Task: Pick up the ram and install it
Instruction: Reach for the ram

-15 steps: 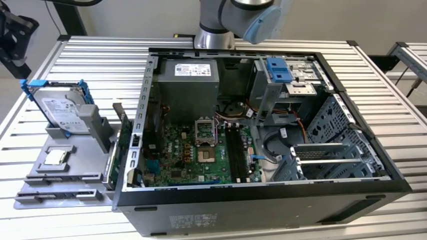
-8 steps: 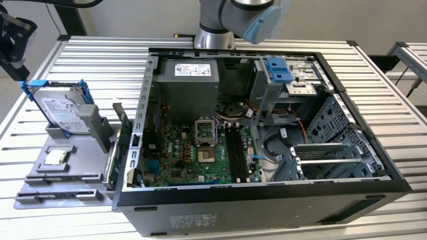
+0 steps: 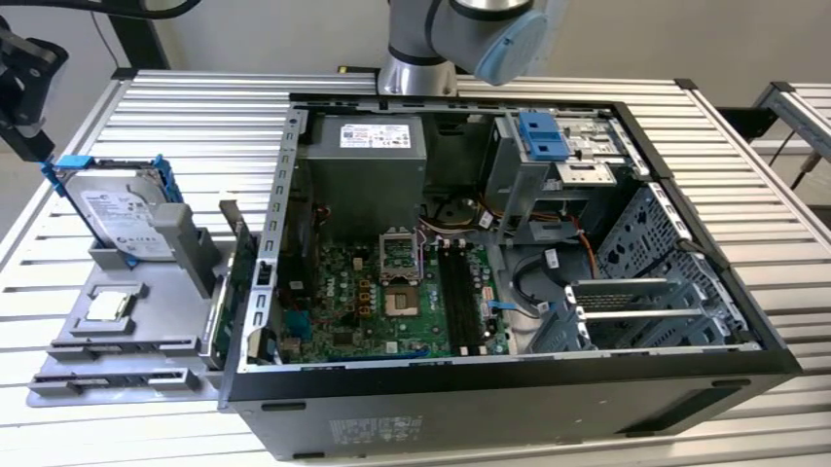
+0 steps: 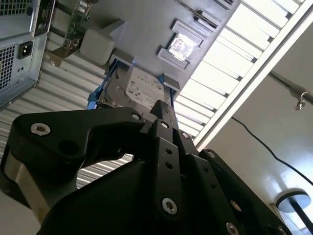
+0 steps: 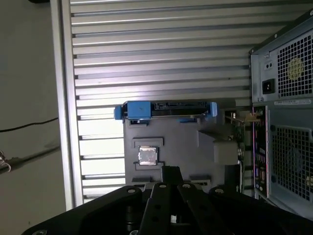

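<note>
On the exterior view's left, on a slatted metal table [image 3: 195, 107], a grey plastic tray [image 3: 156, 321] carries a silver hard drive in a blue plastic carrier [image 3: 124, 209] and, nearer the front, a square silver processor chip [image 3: 111, 305]. At the tray's front, the thin sticks lying in long grey holders look to be the ram [image 3: 239, 243], with a green circuit card [image 3: 221, 326] at the side nearest the computer. To the right lies the open black computer case [image 3: 520, 409], its green motherboard [image 3: 377, 311] bare, with long black slots [image 3: 457, 287] near its middle. In both wrist views the black gripper [image 4: 164, 108] [image 5: 171, 172] hangs above the tray with its fingers closed together on nothing. It points toward the processor chip and hard drive, apart from the ram.
</note>
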Available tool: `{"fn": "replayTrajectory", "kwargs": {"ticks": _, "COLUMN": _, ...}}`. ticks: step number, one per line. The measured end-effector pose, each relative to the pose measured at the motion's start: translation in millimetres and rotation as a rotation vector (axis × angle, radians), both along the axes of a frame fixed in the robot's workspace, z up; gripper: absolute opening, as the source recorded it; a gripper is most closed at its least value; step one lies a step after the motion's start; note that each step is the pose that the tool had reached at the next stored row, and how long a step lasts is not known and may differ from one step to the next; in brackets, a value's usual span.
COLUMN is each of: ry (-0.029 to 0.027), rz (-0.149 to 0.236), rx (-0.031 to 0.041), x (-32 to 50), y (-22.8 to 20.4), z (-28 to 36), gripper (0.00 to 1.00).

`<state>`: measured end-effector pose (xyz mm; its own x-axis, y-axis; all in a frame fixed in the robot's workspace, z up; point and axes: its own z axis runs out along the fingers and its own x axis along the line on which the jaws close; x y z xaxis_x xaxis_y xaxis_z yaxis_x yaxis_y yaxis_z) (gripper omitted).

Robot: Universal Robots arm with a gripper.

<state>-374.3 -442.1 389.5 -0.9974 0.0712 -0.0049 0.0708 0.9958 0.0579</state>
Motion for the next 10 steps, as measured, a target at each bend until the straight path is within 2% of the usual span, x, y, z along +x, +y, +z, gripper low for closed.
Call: {"fn": "replayTrajectory", "kwargs": {"ticks": 10, "ry": 0.0001, "rz": 0.0, "rx": -0.0001, "x": -0.1, "y": -14.8, "z": -0.5, "gripper": 0.0}}
